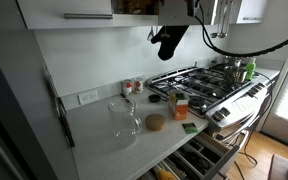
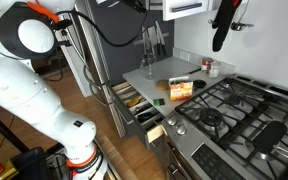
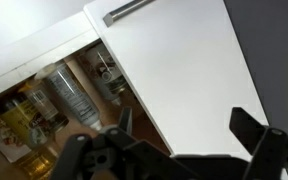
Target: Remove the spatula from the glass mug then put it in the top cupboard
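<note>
The glass mug [image 1: 125, 118] stands on the white counter with nothing showing inside it; it also shows in an exterior view [image 2: 147, 67]. The spatula is not in view in any frame. My gripper [image 1: 168, 42] is raised high above the counter, in front of the top cupboard [image 1: 74, 12], and also shows in an exterior view [image 2: 221, 32]. In the wrist view my gripper [image 3: 184, 128] is open and empty, facing the cupboard's white door [image 3: 174, 70]. To the left, the brownish inside [image 3: 54, 100] holds bottles and jars.
On the counter are small red-topped jars [image 1: 132, 88], an orange box [image 1: 180, 108], a round brown disc [image 1: 155, 122] and a green item [image 1: 189, 126]. A gas stove [image 1: 209, 82] with a pot stands beside them. Low drawers [image 1: 199, 155] are pulled out.
</note>
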Available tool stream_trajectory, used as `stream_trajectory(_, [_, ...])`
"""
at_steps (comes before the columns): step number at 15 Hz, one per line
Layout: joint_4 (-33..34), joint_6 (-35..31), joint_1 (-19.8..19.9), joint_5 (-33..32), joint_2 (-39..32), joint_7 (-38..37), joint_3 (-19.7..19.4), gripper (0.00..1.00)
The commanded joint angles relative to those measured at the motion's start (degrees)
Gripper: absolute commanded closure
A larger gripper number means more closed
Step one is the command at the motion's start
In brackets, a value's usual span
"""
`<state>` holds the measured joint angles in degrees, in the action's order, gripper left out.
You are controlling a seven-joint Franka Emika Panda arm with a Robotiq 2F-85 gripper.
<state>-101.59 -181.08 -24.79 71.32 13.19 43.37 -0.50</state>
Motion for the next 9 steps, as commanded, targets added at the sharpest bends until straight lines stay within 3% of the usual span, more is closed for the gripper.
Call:
stream_trajectory(1, [-1.0, 0.5, 0.0, 0.1, 0.8, -0.4, 0.0, 0.00])
stream_trajectory(5, [-2.3, 1.0, 0.0, 0.2, 1.8, -1.0, 0.0, 0.00])
stream_trajectory(9, [4.4, 2.2, -0.3, 4.4, -3.6, -2.2, -2.6, 0.00])
